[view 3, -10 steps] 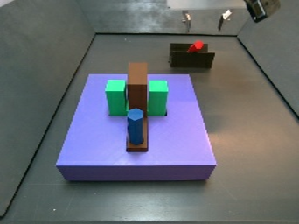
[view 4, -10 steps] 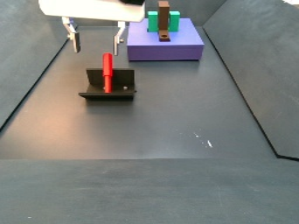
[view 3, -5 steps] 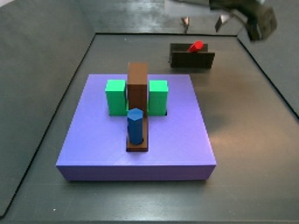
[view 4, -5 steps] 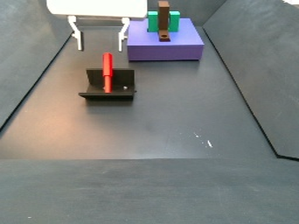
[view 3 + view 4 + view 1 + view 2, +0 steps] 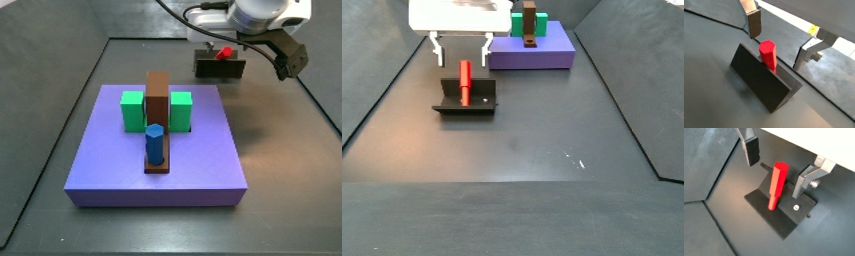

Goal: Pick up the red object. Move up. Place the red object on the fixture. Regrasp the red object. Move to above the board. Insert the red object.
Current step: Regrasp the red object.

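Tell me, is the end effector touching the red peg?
Apart. In both wrist views the end effector is open, with clear floor between each finger and the red peg.

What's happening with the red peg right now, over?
End effector open, above the fixture, fingers straddling the peg top, not touching. Red peg leaning on the fixture, free. Nothing in the way.
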### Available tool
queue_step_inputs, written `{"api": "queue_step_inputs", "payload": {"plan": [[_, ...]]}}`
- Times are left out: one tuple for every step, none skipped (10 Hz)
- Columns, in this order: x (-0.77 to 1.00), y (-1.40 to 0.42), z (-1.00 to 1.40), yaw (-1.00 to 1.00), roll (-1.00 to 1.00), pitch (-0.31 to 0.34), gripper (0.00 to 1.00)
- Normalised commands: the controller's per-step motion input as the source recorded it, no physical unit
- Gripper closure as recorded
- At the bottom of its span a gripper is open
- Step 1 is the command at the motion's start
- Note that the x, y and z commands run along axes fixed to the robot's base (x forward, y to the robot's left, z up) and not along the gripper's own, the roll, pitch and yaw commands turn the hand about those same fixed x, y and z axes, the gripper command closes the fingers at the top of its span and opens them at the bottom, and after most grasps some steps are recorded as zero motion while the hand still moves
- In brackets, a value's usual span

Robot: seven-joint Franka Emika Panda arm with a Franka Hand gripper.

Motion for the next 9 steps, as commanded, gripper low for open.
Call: {"api": "queue_step_inputs", "payload": {"plan": [[0.18, 0.0, -0.2, 0.19, 0.98, 0.211, 0.0], [0.1, -0.04, -0.32, 0.17, 0.77, 0.174, 0.0], [0.08, -0.08, -0.36, 0.1, 0.29, 0.094, 0.0], [0.0, -0.05, -0.3, 0.03, 0.0, 0.017, 0.0], [0.01, -0.06, -0.23, 0.01, -0.19, 0.0, 0.0], [0.0, -0.01, -0.14, 0.01, -0.21, 0.0, 0.0], [0.0, 0.0, 0.0, 0.0, 0.03, 0.0, 0.0], [0.0, 0.0, 0.03, 0.0, 0.06, 0.034, 0.0], [0.0, 0.03, 0.01, 0.0, -0.01, 0.0, 0.0]]}}
